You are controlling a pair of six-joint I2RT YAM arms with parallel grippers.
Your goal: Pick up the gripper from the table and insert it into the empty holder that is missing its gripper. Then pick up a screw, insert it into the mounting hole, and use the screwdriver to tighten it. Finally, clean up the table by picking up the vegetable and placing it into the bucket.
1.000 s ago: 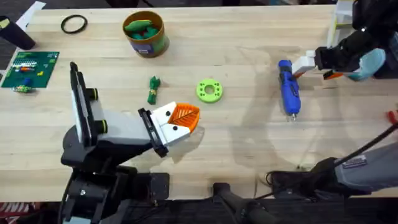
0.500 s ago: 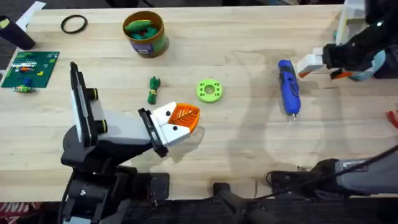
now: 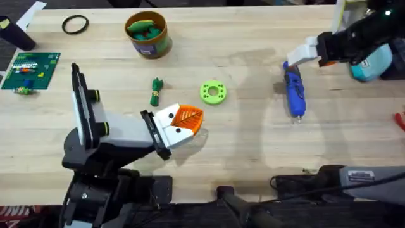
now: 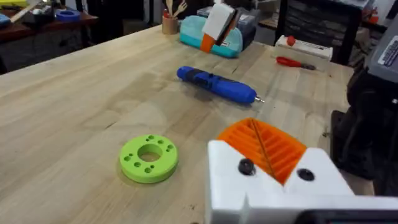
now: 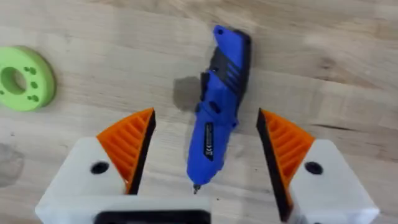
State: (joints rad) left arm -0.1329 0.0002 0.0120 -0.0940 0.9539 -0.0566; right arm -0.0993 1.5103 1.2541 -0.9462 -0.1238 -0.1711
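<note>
**Lining up over the screwdriver**

I have the right gripper (image 5: pixel 205 155) hanging above the blue screwdriver (image 3: pixel 293 90), fingers spread wide with one orange pad on each side of the body, nothing held. Seen from the wrist, the tool runs straight up the gap between the pads, which I judge is the point of this pose: a drop from here should close across its width. It lies flat on the table (image 3: pixel 253 145), bit end toward me, handle end away.

The small white-and-orange gripper (image 3: pixel 180 121) at the near left is my own left one; I take the tightening step as what is in hand. I cannot tell whether a screw is in. The left gripper's fingers are closed, holding nothing.

Room is good: bare wood all round the screwdriver, the green disc (image 3: pixel 213 92) well apart on its left. The toy vegetable (image 3: pixel 156 90) lies near the left gripper's nose, and the bucket (image 3: pixel 147 33) stands at the far edge.
</note>
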